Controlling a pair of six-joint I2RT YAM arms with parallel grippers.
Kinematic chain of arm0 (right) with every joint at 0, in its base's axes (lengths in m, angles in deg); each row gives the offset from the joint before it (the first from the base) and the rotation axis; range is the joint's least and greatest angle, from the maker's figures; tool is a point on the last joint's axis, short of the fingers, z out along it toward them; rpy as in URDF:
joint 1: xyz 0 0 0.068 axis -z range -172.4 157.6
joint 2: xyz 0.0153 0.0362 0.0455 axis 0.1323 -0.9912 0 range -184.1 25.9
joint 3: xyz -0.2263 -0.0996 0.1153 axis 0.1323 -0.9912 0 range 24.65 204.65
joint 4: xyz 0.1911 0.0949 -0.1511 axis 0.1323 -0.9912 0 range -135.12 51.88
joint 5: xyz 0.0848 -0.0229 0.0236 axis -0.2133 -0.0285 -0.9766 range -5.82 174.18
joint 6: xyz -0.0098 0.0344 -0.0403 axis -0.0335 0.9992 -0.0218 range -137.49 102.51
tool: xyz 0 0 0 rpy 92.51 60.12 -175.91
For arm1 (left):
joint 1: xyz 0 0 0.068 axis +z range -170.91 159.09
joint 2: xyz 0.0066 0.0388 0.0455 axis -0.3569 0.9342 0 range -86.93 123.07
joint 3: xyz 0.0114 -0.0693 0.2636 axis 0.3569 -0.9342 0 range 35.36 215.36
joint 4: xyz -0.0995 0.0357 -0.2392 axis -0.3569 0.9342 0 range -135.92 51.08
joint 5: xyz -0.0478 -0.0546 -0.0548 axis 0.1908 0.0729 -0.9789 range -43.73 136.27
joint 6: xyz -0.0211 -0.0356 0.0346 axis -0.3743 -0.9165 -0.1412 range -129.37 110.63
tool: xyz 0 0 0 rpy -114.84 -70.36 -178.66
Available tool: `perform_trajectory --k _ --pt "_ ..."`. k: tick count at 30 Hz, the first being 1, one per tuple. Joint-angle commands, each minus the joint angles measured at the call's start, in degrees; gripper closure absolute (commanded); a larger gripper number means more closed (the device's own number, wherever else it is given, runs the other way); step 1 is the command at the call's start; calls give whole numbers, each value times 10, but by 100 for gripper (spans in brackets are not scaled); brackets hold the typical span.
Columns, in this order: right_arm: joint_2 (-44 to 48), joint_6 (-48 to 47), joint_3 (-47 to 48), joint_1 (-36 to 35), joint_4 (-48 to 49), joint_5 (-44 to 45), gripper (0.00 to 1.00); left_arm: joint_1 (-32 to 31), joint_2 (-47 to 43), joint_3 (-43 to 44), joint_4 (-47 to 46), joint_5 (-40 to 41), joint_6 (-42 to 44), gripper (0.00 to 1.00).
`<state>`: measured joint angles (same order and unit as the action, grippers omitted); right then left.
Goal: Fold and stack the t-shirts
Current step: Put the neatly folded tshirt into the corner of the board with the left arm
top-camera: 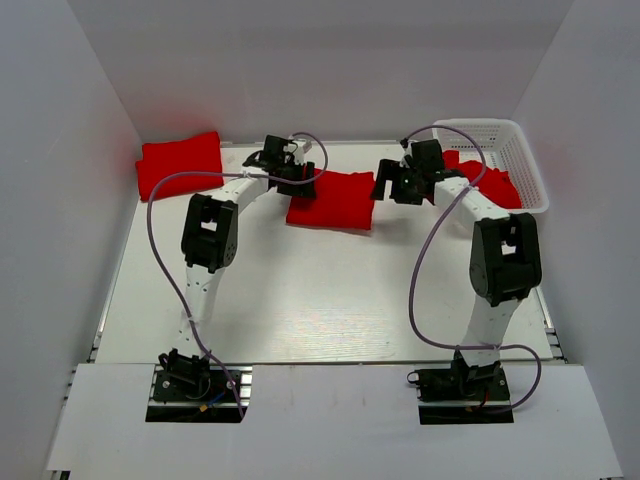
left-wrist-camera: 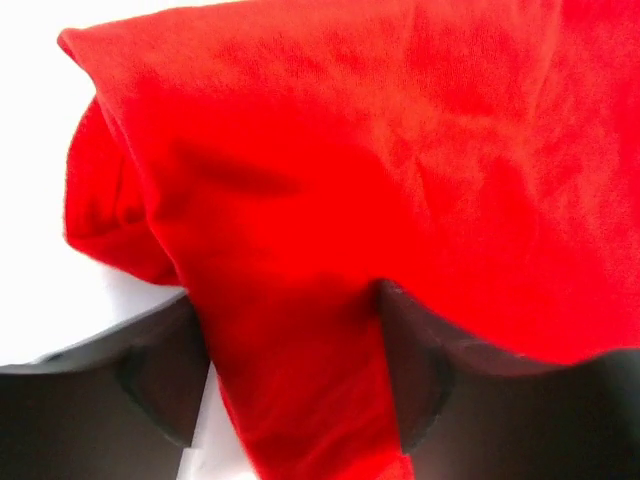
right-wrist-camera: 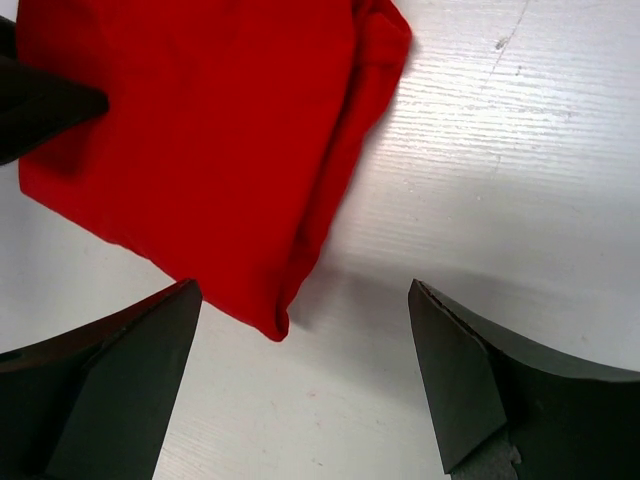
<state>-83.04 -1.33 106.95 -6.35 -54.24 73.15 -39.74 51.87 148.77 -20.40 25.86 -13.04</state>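
Note:
A folded red t-shirt (top-camera: 332,200) lies at the table's back middle. My left gripper (top-camera: 300,178) is at its left edge. In the left wrist view its jaws (left-wrist-camera: 290,360) stand wide apart, with a thick fold of the shirt (left-wrist-camera: 380,160) running between them and draping over the right finger (left-wrist-camera: 415,370); a strip of table shows beside the left finger. My right gripper (top-camera: 395,185) is open and empty just right of the shirt, over bare table (right-wrist-camera: 300,290) by the shirt's corner (right-wrist-camera: 200,150). A folded red stack (top-camera: 180,163) sits at the back left.
A white lattice basket (top-camera: 520,135) stands at the back right with more red shirts (top-camera: 492,183) in it. White walls close in the left, back and right sides. Purple cables loop off both arms.

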Motion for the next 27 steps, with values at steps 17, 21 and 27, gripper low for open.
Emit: perform_trajectory --k 17,21,27 --pt "190 -10 -143 17 7 3 10 10 -56 8 -57 -64 19 100" --pt "201 -10 -151 18 -2 13 10 10 -86 23 -25 -42 82 100" --pt "207 -9 -156 19 -1 17 10 34 -126 59 35 41 142 100"
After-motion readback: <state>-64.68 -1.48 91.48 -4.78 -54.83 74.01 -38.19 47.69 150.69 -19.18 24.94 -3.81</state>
